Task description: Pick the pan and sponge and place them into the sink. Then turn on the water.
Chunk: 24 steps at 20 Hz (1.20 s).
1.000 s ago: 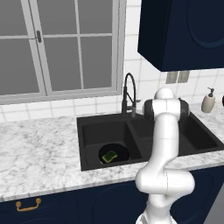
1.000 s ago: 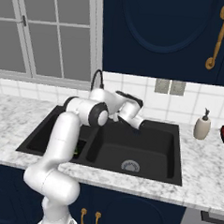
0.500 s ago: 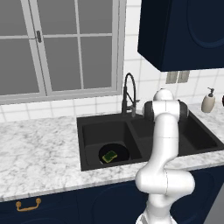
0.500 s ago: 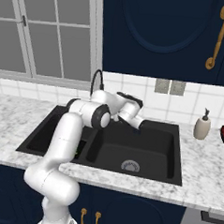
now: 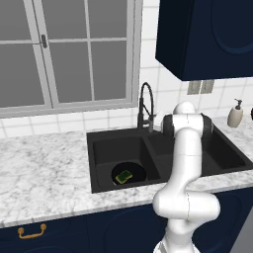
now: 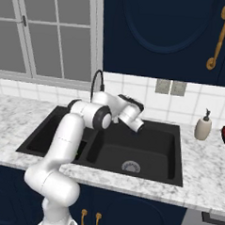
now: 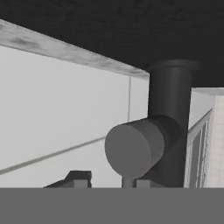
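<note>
Across the marble bench (image 5: 44, 173) sits the matte-black double sink (image 5: 99, 148), under a grey-framed window (image 5: 69, 54). From my left base camera, the round black pan (image 5: 129, 174) lies flat in the sink's left basin, and the small yellow-and-green sponge (image 5: 123, 176) rests inside the pan. The tall black arched faucet (image 5: 145, 106) rises from the back rim of the sink, between the two basins. I cannot see any stream of water under its spout.

My white arm bends forward over the sink. In the right base camera the claw (image 6: 138, 127) is at the back of the sink, beside the faucet's base (image 6: 98, 87), above the rear of the right basin with its round silver drain (image 6: 131, 166). The pan and sponge lie well apart from the claw, down in the other basin.

From the hand camera I look closely at the faucet's dark upright post (image 7: 169, 118), with a stubby grey cylindrical handle (image 7: 136, 146) sticking out toward the lens. Two small dark fingertips (image 7: 78, 178) rise at the bottom, the handle just above them. I cannot tell whether the claw is clamped on the handle or still apart.

A beige soap bottle (image 6: 203, 127) stands on the bench right of the sink.
</note>
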Tool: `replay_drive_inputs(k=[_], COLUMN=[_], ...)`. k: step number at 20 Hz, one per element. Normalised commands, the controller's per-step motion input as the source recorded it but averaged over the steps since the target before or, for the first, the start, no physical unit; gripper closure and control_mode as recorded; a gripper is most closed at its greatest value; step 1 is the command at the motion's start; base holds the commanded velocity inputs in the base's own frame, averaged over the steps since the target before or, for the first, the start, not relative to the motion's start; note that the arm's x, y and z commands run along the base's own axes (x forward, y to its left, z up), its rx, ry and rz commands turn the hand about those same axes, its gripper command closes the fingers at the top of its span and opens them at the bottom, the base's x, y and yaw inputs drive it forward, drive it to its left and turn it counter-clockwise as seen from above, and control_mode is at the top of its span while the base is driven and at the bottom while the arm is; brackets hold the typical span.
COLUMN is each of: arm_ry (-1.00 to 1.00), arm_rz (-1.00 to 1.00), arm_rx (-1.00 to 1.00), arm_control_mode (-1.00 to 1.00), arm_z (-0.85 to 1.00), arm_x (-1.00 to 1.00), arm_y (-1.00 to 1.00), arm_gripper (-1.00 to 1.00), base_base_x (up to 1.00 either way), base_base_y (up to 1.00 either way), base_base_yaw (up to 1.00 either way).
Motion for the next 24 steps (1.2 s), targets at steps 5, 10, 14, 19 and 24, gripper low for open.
replay_drive_inputs(k=[5,10,14,19,24], arm_ry=[-0.06,0.00,0.05,0.17,0.20], arm_rz=[-0.01,-0.10,-0.28,-0.36,-0.29], arm_rx=[0.14,0.11,0.06,0.03,0.14], arm_control_mode=[-1.00,-1.00,-1.00,-1.00,-1.00], arm_z=[0.14,0.18,0.14,0.02,0.09], arm_x=[0.14,0.24,0.39,0.42,0.28], arm_y=[-0.16,-0.10,-0.13,-0.26,-0.76], arm_gripper=[1.00,1.00,1.00,1.00,1.00], base_base_x=[0.00,0.00,0.00,0.00,0.00], base_base_y=[0.00,0.00,0.00,0.00,0.00], base_base_yaw=[0.00,0.00,0.00,0.00,0.00])
